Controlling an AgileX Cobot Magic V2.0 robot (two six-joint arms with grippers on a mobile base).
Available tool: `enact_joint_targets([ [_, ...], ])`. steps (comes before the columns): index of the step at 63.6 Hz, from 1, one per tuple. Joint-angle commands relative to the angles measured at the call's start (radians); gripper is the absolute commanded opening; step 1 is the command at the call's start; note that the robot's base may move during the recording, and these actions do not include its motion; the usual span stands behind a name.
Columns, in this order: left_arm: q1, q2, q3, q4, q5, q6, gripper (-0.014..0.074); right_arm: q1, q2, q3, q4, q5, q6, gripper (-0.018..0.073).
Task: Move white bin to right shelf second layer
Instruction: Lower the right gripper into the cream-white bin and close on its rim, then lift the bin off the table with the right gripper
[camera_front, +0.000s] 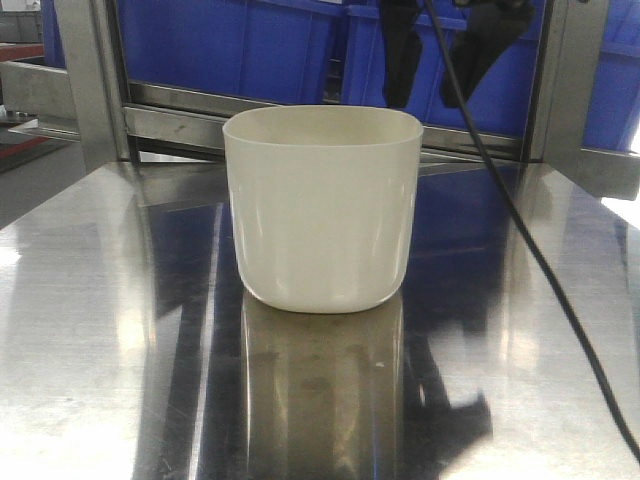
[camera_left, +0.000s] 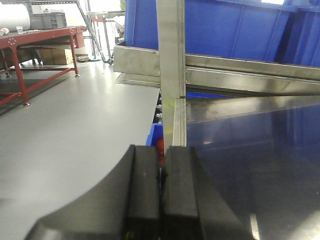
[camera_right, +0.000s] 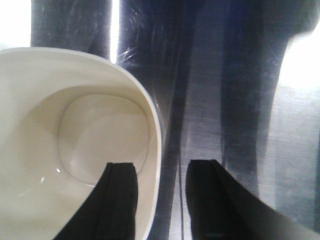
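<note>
**Steel table, bin at centre**

Front view: the table (camera_front: 100, 300) carries the bin (camera_front: 320, 210) upright, with blue crates (camera_front: 250, 45) behind it. Left wrist: my left gripper (camera_left: 161, 195) is pressed closed and empty by the table's edge. Right wrist: my right gripper (camera_right: 161, 167) gapes wide, one finger over the bin's opening and one outside.

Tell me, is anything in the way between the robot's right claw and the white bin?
Nothing visible is. The right gripper is open, with one finger lined up over the inside of the white bin and the other outside its rim. Only the steel tabletop shows beside it.
</note>
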Motion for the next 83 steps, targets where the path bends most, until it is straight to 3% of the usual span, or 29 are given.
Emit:
enact_joint_targets([
  [1, -0.004, -0.013, 0.037, -0.006, -0.084, -0.003, 0.0085, -0.001, -0.017, -0.033, -0.012, -0.03, -0.001, 0.0358],
  [11, -0.004, -0.013, 0.037, -0.006, -0.084, -0.003, 0.0085, -0.001, 0.026, -0.033, -0.012, -0.025, -0.001, 0.0342],
  [42, -0.004, -0.013, 0.037, -0.006, -0.084, -0.003, 0.0085, -0.004, 0.032, -0.033, 0.0, -0.001, 0.003, 0.0066],
  [59, -0.004, -0.013, 0.037, -0.006, -0.084, -0.003, 0.0085, -0.006, -0.045, -0.023, -0.054, -0.006, -0.017, 0.0052],
  [72, -0.004, -0.013, 0.037, -0.006, -0.084, -0.003, 0.0085, -0.065, -0.207, 0.122, -0.089, -0.109, -0.151, 0.0052],
  [83, -0.004, -0.013, 0.037, -0.006, -0.084, -0.003, 0.0085, -0.18, -0.36, 0.303, -0.089, -0.152, -0.212, 0.0052],
])
